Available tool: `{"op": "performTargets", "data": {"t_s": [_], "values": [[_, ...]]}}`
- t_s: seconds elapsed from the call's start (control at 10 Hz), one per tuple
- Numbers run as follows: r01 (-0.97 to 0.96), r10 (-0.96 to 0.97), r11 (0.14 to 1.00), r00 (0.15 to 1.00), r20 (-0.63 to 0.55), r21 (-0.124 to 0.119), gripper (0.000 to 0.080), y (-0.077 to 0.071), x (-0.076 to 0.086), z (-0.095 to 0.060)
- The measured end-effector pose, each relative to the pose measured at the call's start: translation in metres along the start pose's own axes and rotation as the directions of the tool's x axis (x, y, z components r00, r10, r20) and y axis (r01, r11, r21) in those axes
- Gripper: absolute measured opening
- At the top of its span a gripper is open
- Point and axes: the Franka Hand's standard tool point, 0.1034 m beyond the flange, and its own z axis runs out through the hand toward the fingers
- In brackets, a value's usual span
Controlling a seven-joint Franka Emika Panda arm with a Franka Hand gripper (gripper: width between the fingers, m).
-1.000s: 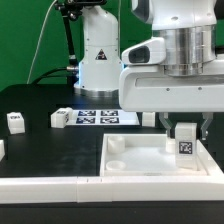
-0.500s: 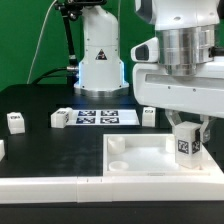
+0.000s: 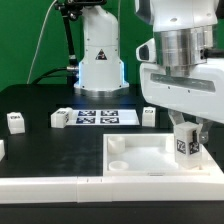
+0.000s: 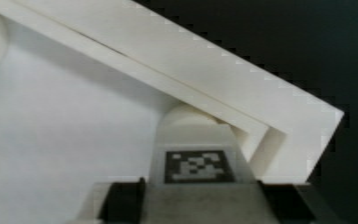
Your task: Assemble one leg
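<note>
The arm's two-finger gripper is clamped on the leg, a small white plastic block with a black-and-white square tag on its face. A dark finger sits on each side of it. In the exterior view the leg stands with its long axis close to upright, slightly tilted, and its tag faces the camera. It stands in the corner on the exterior view's right of the big white square tray-like piece. In the wrist view the leg points away from the fingers, its rounded end close against the tray's raised corner wall; whether they touch I cannot tell. Three similar small tagged white blocks stand well apart on the black table, near the flat white marker board.
</note>
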Motion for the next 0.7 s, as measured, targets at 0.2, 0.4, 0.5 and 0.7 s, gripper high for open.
{"op": "performTargets", "data": {"t_s": [0.2, 0.4, 0.5, 0.7], "values": [[0.113, -0.113, 0.994, 0.994, 0.004, -0.007, 0.0476, 0.0008, -0.0004, 0.0000], [0.350, -0.350, 0.937, 0.937, 0.018, -0.015, 0.0639, 0.0009, -0.0018, -0.0008], [0.457, -0.457, 0.889, 0.889, 0.021, -0.014, 0.0639, 0.0012, -0.0020, -0.0006], [0.657, -0.657, 0.753, 0.754, 0.025, -0.026, 0.0648, 0.0014, -0.0029, -0.0002]]}}
